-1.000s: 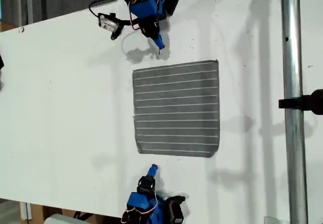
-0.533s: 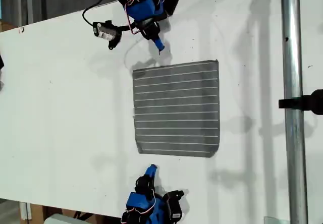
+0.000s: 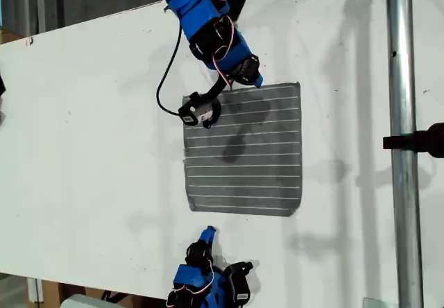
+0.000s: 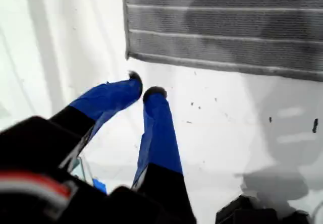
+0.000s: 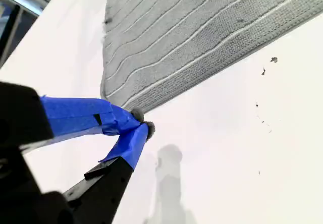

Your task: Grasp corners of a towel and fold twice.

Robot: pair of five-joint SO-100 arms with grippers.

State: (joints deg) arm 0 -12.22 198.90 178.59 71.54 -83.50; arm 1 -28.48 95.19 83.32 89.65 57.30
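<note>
The dark grey towel (image 3: pixel 243 155) with thin white stripes lies flat and unfolded on the white table (image 3: pixel 90 134). My second gripper (image 3: pixel 257 81) hangs over the towel's top edge in the exterior view. Its blue fingertips are together, beside the hem of the towel (image 5: pixel 202 27) close to a corner (image 5: pixel 104 95), and I see no cloth between them. My first gripper (image 3: pixel 210 232) sits at the bottom of the exterior view, a short way off the bottom-left corner (image 3: pixel 191 207). Its jaws (image 4: pixel 144 85) are nearly closed on nothing, short of the towel (image 4: pixel 227 27).
A vertical metal pole (image 3: pixel 401 183) with a black clamp (image 3: pixel 420 141) stands at the exterior view's right. The second arm's camera and cable (image 3: pixel 198 110) hang over the towel's top-left part in that view. Bare white tabletop surrounds the towel.
The second arm has swung from beyond the towel's top-left corner to over its top edge, further to the exterior view's right. The first arm and the towel have stayed put.
</note>
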